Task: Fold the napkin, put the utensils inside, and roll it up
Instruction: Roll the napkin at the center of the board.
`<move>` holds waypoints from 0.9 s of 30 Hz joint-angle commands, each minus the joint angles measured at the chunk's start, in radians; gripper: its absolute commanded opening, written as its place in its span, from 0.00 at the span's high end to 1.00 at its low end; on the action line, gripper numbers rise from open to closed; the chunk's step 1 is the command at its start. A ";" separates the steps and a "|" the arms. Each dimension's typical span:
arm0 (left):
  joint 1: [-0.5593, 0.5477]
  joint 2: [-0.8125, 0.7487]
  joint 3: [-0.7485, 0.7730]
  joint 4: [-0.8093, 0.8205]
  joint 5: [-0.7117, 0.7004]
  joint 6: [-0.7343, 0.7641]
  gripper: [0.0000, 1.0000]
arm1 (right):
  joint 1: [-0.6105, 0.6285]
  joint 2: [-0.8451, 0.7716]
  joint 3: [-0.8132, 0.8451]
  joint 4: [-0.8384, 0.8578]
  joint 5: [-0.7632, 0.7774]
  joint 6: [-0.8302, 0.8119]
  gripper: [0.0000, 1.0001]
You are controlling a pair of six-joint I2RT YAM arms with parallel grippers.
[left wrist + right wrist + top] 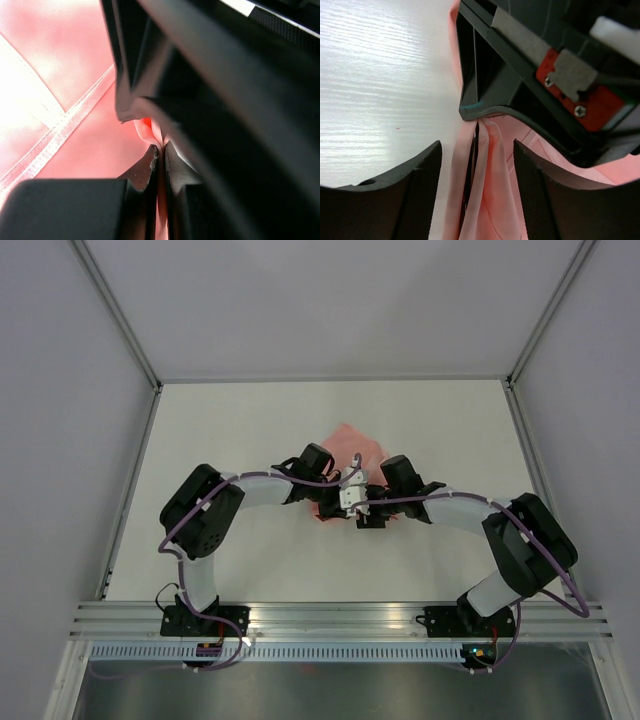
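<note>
**Fold under way**

My left gripper (161, 152) pinches a pleat of the napkin (492, 210); my right gripper (476, 150) stands spread, a bunched fold between its fingers (415, 195), touching neither. I can't make out the utensils, so loading and rolling seem left

Table (250, 430): white top w/ faint wood grain, pale walls (60, 440) on left, far & right sides, metal rail (330, 615) along near edge. On it: 1 napkin (355, 443), pink, shiny, hemmed, bunched in folds approx. mid-table, only partly in view.
</note>
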 commanded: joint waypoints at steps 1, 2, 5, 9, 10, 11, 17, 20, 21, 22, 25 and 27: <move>-0.001 0.019 0.026 -0.031 0.056 -0.009 0.98 | 0.001 0.007 0.060 -0.041 -0.059 -0.024 0.37; 0.001 0.019 0.026 -0.034 0.058 -0.010 0.98 | 0.003 0.013 0.073 -0.054 -0.059 -0.025 0.38; 0.007 0.019 0.029 -0.036 0.062 -0.013 0.98 | 0.003 0.028 0.090 -0.096 -0.047 -0.030 0.43; 0.007 0.024 0.034 -0.036 0.065 -0.015 0.98 | 0.000 0.037 0.096 -0.091 -0.030 -0.022 0.46; 0.008 0.027 0.035 -0.036 0.069 -0.016 0.98 | 0.000 0.037 0.098 -0.091 -0.027 -0.022 0.47; 0.008 0.027 0.035 -0.036 0.067 -0.018 0.98 | 0.001 0.042 0.100 -0.091 -0.022 -0.019 0.48; 0.024 0.036 0.043 -0.036 0.108 -0.036 0.98 | 0.001 0.040 0.093 -0.088 0.006 -0.021 0.55; 0.027 0.044 0.045 -0.037 0.122 -0.036 0.98 | 0.001 0.030 0.063 -0.047 0.035 -0.021 0.55; 0.025 0.044 0.045 -0.037 0.122 -0.038 0.98 | 0.001 0.028 0.057 -0.039 0.041 -0.019 0.55; 0.027 0.047 0.045 -0.037 0.122 -0.039 0.98 | 0.000 0.030 0.055 -0.039 0.045 -0.024 0.55; 0.027 0.047 0.045 -0.037 0.125 -0.042 0.98 | 0.001 0.034 0.055 -0.038 0.058 -0.024 0.54; 0.027 0.049 0.045 -0.037 0.127 -0.041 0.98 | 0.000 0.034 0.052 -0.048 0.058 -0.031 0.54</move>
